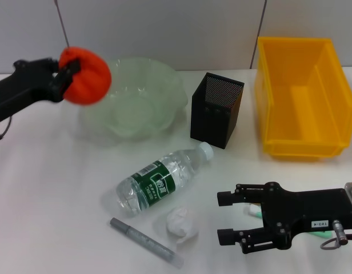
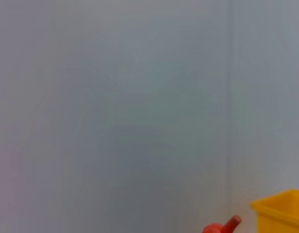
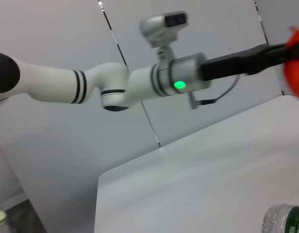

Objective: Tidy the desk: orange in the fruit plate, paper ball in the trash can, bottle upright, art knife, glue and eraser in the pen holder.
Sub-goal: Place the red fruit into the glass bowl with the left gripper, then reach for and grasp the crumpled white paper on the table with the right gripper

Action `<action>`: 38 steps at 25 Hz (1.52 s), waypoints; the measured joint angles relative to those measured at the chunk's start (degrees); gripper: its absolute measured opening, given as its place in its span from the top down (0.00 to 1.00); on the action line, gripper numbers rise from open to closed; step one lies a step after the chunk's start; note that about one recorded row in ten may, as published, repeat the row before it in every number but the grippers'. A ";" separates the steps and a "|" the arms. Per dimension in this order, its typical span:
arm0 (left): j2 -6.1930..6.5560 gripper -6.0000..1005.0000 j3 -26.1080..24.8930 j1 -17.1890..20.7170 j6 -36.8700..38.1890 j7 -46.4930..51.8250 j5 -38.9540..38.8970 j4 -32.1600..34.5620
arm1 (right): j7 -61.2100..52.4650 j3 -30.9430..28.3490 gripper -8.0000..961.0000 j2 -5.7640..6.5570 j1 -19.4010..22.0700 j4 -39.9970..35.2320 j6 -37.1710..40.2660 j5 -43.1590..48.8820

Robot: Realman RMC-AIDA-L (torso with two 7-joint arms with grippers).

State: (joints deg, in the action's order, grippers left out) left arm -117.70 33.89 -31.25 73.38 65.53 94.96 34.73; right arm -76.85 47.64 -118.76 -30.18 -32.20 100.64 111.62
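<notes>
My left gripper (image 1: 66,74) is shut on the orange (image 1: 86,76) and holds it in the air over the left rim of the fruit plate (image 1: 164,85). The orange's stem (image 2: 223,226) shows in the left wrist view. The bottle (image 1: 162,180) lies on its side mid-table, with the paper ball (image 1: 179,224) just in front of it. A slim grey art knife (image 1: 146,242) lies near the front edge. My right gripper (image 1: 222,217) rests open at the front right. A small white-and-green item (image 1: 255,210) peeks from under it. The eraser is hidden.
The black mesh pen holder (image 1: 216,108) stands right of the fruit plate. The yellow trash can (image 1: 302,97) sits at the back right, and its corner (image 2: 283,208) shows in the left wrist view. The left arm (image 3: 140,85) crosses the right wrist view.
</notes>
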 joint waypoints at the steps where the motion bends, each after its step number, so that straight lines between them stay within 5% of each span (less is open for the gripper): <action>1: -0.37 0.87 0.20 -0.96 -2.25 -0.74 -0.59 -0.86 | 0.09 -0.01 0.15 0.00 -0.06 0.01 -0.03 0.00; 8: -0.86 0.90 0.56 -8.83 -15.01 -5.16 -0.97 -10.21 | 0.31 0.00 0.15 0.08 -0.49 0.12 -0.14 0.00; 16: -1.01 0.93 0.20 -10.07 -18.78 -6.74 -1.71 -12.87 | 0.34 0.32 0.15 0.11 -0.60 0.12 -0.43 0.07; 23: -0.96 0.76 0.59 -9.90 -19.14 -6.85 -1.82 -13.07 | 0.37 0.27 0.15 0.12 -0.59 0.12 -0.48 0.10; 28: -0.95 0.54 0.59 -9.97 -19.32 -6.87 -1.76 -13.11 | 0.39 0.22 0.15 0.11 -0.58 0.11 -0.45 0.10; 38: -0.89 0.34 0.56 -9.92 -17.91 -5.77 -1.71 -13.09 | 0.38 0.06 0.15 0.12 -0.60 0.11 -0.39 0.10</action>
State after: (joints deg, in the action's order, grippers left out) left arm -118.58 34.45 -41.17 55.47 59.76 93.25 21.64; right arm -76.47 47.70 -118.65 -30.78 -32.08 100.25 111.71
